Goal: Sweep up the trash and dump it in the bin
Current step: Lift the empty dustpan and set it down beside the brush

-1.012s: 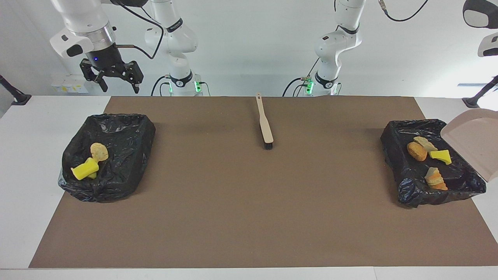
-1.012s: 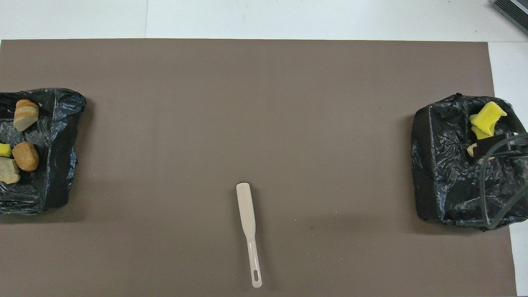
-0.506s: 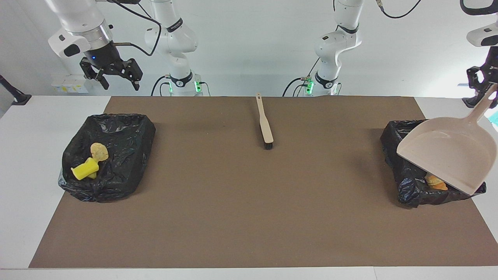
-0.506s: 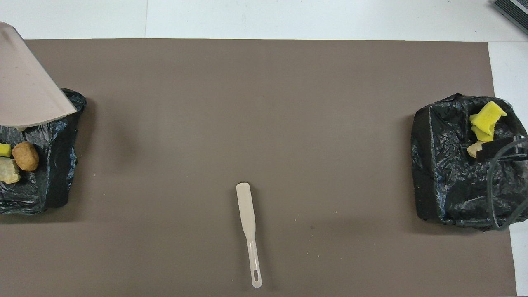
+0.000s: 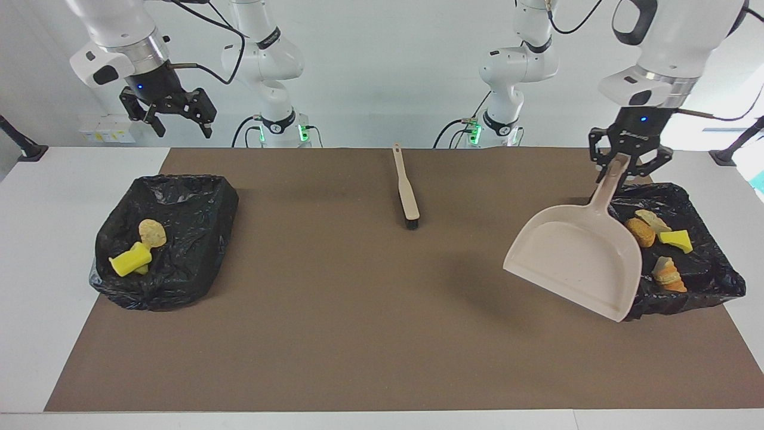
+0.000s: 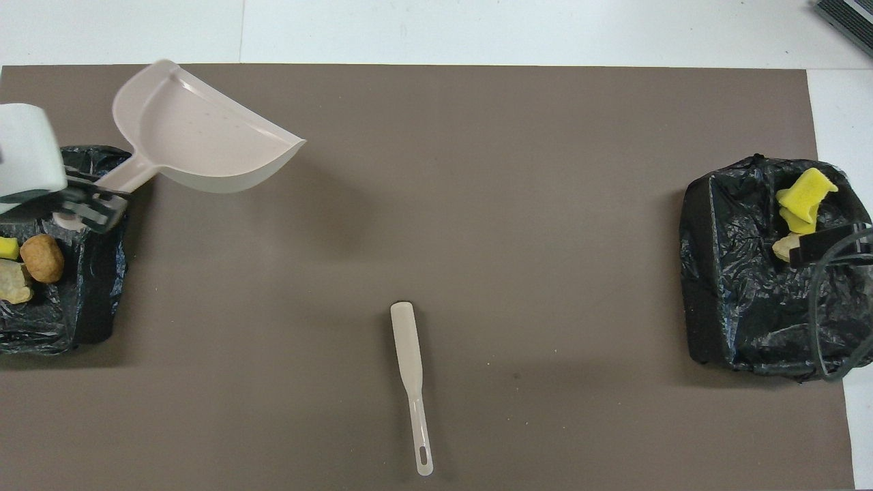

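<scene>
So on my white table [image 5: 54,197] there's a big brown mat [image 5: 334,334] covering most of it. Going by the overhead view: a beige brush [image 5: 409,200] lies flat on the mat around 6 o'clock, handle toward 6, black bristles toward 12. The beige dustpan [image 5: 576,260] hangs tilted above the mat at roughly 10 o'clock, empty. Some grey slatted thing [image 6: 846,20] sits at 2 o'clock.

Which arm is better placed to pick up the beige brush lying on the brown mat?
Probably the right. Its hand hangs open and empty above the black-lined bin with trash, while the left hand is shut on the beige plastic dustpan's handle. The beige black-bristled brush lies about midway.
</scene>
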Controlling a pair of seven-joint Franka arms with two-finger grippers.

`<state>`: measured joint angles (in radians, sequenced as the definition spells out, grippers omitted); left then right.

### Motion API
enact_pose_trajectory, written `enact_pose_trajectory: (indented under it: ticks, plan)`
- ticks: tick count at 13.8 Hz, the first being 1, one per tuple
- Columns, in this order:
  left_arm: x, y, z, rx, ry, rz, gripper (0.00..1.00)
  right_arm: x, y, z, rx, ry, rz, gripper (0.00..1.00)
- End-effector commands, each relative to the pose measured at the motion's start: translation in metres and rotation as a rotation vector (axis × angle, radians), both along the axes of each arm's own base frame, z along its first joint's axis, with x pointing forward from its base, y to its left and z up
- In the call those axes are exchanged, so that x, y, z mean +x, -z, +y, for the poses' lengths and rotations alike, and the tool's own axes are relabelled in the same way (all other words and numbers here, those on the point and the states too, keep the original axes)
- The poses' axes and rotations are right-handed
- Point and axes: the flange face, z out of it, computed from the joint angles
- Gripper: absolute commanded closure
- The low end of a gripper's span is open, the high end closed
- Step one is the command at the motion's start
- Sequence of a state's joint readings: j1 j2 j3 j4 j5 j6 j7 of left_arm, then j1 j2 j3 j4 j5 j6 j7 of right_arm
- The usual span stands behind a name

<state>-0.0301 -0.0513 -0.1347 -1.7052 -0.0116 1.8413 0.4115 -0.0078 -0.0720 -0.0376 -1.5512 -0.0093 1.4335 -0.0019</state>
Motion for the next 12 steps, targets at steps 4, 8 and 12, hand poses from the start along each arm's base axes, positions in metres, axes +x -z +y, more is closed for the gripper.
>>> enact_pose_trajectory:
  ticks: [4, 8, 12]
  plan:
    - [-0.015, 0.075, -0.148, -0.139, -0.283, 0.016, 1.00, -0.001, -0.003, 0.000, 0.017, 0.012, -0.008, 0.00]
    - [-0.019, 0.147, -0.249, -0.268, -0.469, 0.006, 1.00, -0.002, -0.004, 0.000, 0.017, 0.012, -0.010, 0.00]
    - [-0.020, 0.178, -0.276, -0.299, -0.476, -0.005, 1.00, -0.002, -0.004, 0.000, 0.017, 0.012, -0.010, 0.00]
